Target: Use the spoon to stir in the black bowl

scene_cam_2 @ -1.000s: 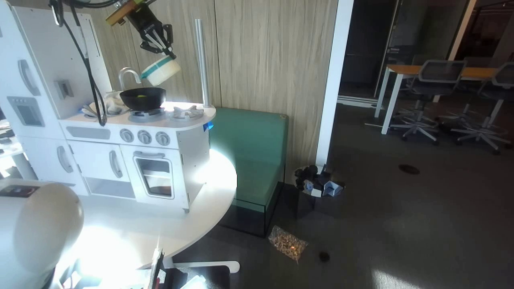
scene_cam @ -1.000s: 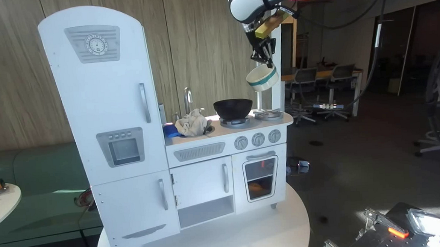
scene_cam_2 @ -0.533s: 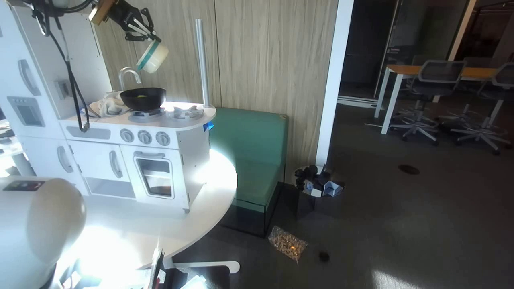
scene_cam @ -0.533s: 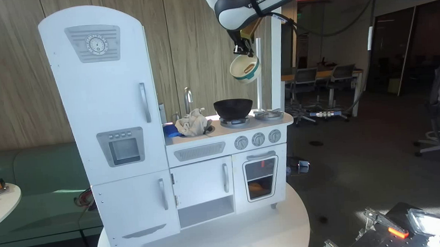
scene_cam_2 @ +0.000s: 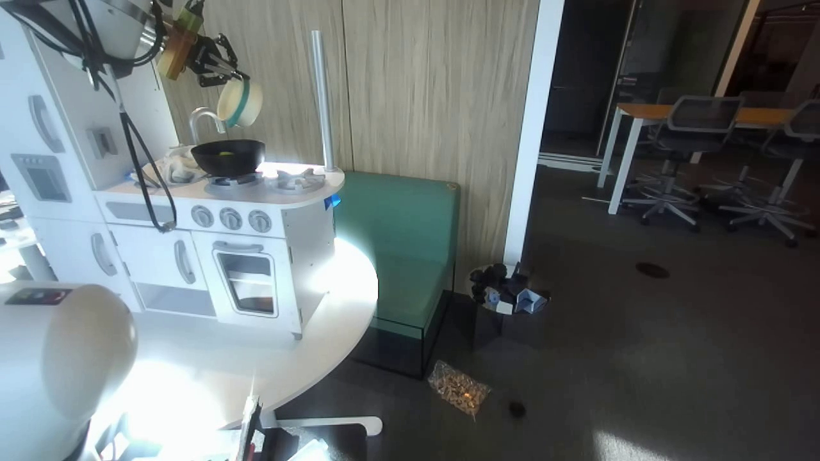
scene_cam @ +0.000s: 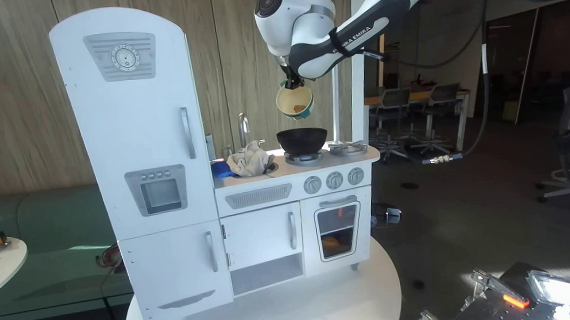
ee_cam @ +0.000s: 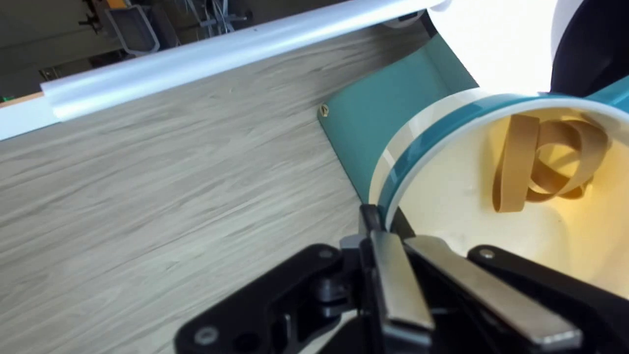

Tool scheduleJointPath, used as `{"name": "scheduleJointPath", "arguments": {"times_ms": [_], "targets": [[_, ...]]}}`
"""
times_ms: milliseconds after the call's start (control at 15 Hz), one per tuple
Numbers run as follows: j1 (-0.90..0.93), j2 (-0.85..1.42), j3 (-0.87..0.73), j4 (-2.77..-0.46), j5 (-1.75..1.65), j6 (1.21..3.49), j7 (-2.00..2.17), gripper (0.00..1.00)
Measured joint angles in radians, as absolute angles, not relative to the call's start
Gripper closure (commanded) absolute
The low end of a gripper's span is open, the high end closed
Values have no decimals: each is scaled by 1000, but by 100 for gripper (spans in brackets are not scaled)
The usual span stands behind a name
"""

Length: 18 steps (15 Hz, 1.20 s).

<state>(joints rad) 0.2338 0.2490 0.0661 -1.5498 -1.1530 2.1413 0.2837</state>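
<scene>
Your gripper (ee_cam: 386,221) has got the cream pot (ee_cam: 457,196) pinched by its rim, tilted, tan loops (ee_cam: 514,164) inside. In both exterior views, left to right, you've got a crumpled cloth (scene_cam: 249,159), then the black bowl (scene_cam: 302,140) on a burner (scene_cam: 305,161), cream pot above it.

Black bowl (scene_cam: 302,142): round, flared sides, upright on burner (scene_cam: 304,162); yellow-green bit (scene_cam_2: 225,153) inside, too small to identify. Cream pot (scene_cam: 287,99): teal band at rim, tipped well over, mouth facing sideways; in air above bowl, gap showing in both exterior views, rim pinched by end effector (ee_cam: 387,221). Tan strips (ee_cam: 521,164): flat, curled into loops, bunched together inside pot, seen plainly in wrist view.
</scene>
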Motion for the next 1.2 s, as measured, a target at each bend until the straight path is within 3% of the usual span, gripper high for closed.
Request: {"name": "scheduleJointPath", "arguments": {"times_ms": [467, 867, 1200], "targets": [[236, 193, 81, -1711, -1596, 2324, 530, 96], [235, 129, 107, -1807, -1984, 2298, 742, 98], [229, 114, 117, -1856, -2151, 2149, 812, 99]]}}
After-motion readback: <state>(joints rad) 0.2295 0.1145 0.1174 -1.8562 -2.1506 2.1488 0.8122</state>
